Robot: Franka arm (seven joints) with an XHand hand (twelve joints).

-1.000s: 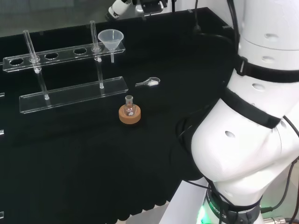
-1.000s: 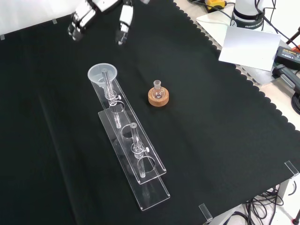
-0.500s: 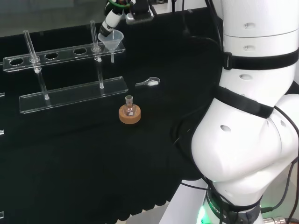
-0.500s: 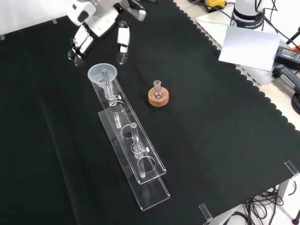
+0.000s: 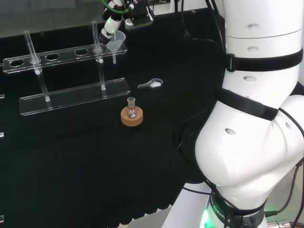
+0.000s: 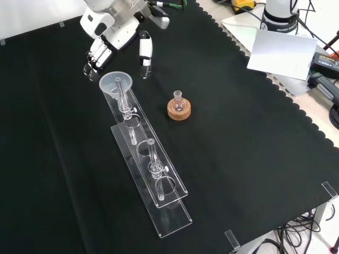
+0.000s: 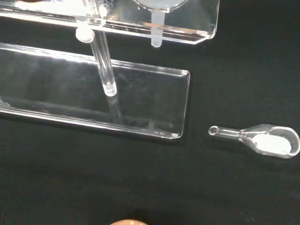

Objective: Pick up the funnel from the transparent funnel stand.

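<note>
— One funnel (image 6: 115,83), and where does it sit?

— In the front view, upper left of the frame: it rests in the end hole of the transparent funnel stand (image 6: 153,182), its bowl above the upper shelf. In the head view the funnel (image 5: 115,42) is at the top, left of centre, at the right end of the stand (image 5: 76,97). The wrist view catches its stem (image 7: 156,33) poking down through the shelf.

— And the hand?

— The hand (image 6: 114,29) comes in at the top left of the front view, right above the funnel. The fingers (image 6: 97,54) hang down just above and left of the bowl's rim, and the thumb (image 6: 144,53) points down to the right of it, apart from them. They are spread and hold nothing; the funnel lies between them, a little lower in the frame. Whether a fingertip touches the rim, I cannot tell.

— In the head view?

— The hand (image 5: 113,23) is at the top edge, just above the funnel and overlapping its rim.

— What else is on the table (image 6: 249,159)?

— A small flask (image 6: 178,102) on a cork ring (image 6: 179,110), centre of the front view, right of the stand and well apart from the hand. A clear spoon (image 7: 262,139) with white powder in its bowl lies at the right of the wrist view, beside the stand's base plate; in the head view the spoon (image 5: 151,84) lies right of the stand, above and to the right of the flask.
</note>
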